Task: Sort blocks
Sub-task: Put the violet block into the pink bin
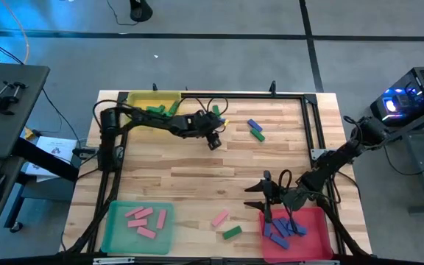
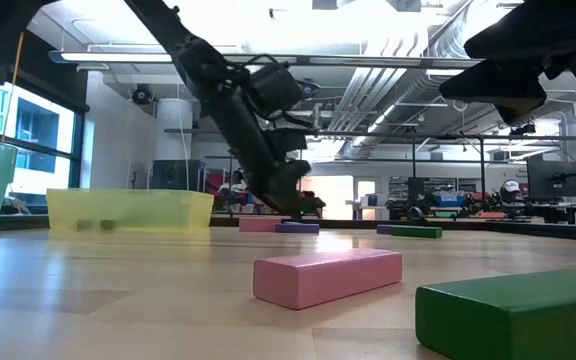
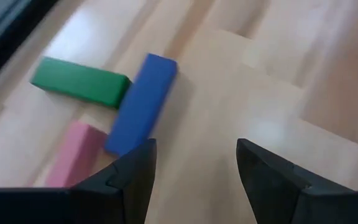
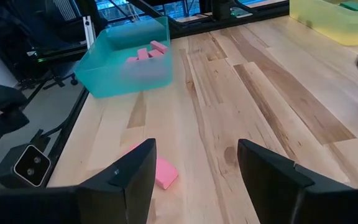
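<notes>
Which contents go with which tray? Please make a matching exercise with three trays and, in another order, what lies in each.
Trays:
1. yellow tray
2. green tray
3. red tray

Contents:
a. pink blocks
b. blue blocks
c. green blocks

Pairs: 1-c, 2-a, 3-b
</notes>
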Robot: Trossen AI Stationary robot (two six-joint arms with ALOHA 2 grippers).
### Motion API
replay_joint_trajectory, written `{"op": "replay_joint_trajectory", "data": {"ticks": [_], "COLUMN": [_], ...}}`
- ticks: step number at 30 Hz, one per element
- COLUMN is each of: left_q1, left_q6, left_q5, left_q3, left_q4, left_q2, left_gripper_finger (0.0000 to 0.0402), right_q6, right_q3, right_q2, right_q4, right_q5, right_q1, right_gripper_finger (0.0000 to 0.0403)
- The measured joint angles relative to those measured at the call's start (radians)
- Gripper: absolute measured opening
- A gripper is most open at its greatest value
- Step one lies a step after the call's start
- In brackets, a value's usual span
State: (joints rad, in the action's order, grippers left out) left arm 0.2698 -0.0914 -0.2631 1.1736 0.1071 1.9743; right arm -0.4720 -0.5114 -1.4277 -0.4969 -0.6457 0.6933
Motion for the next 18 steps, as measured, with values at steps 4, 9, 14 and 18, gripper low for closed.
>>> {"op": "replay_joint_trajectory", "data": {"ticks": [4, 9, 14, 18], "left_q1": [0.006, 0.027, 0.029, -0.02], "left_q6": [0.029, 0.001, -0.039, -0.08], "left_q5": [-0.059, -0.056, 0.016, 0.064], "left_q3": [0.041, 0.05, 0.052, 0.049], "left_q4": [-0.005, -0.003, 0.024, 0.05], "left_q2": [0.047, 0.078, 0.069, 0.057], "left_gripper_finger": [0.0206, 0.0206, 0.0206, 0.0206], "right_q6": [-0.001, 0.0, 0.0, 0.0], "right_q3": [0.0, 0.0, 0.0, 0.0], "right_q2": [0.0, 0.0, 0.0, 0.0], "right_q4": [0.005, 0.008, 0.016, 0.021], "right_q5": [0.004, 0.007, 0.007, 0.007], "right_q1": [0.0, 0.0, 0.001, 0.001], "right_gripper_finger": [0.021, 0.021, 0.021, 0.021]}}
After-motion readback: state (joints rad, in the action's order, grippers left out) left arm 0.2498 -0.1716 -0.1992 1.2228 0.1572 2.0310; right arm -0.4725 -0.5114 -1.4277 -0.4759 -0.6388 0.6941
